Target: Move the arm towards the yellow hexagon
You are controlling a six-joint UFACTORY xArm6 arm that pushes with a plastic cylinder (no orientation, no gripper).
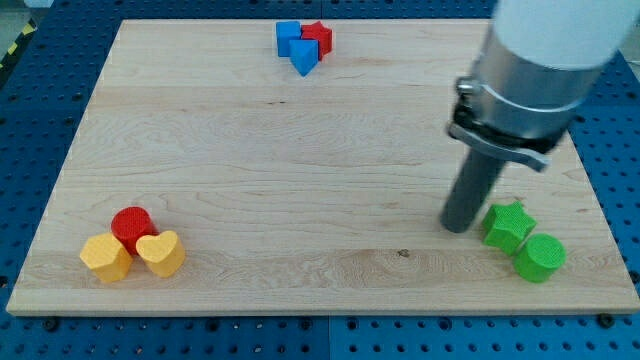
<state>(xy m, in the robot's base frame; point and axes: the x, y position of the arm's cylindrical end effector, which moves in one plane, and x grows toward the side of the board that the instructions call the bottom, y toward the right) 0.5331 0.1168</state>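
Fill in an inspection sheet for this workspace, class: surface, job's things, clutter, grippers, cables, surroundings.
Surface: wooden board, flat, unmarked.
Job's things: yellow hexagon at the view's bottom left, touching a red cylinder and a yellow heart.
Clutter: blue cube, blue triangle and red block clustered at the view's top; green star and green cylinder at the view's bottom right.
Grippers: right one in view; my tip sits just left of the green star, far from the yellow hexagon.
Cables: nothing seen.
Surroundings: blue perforated table.
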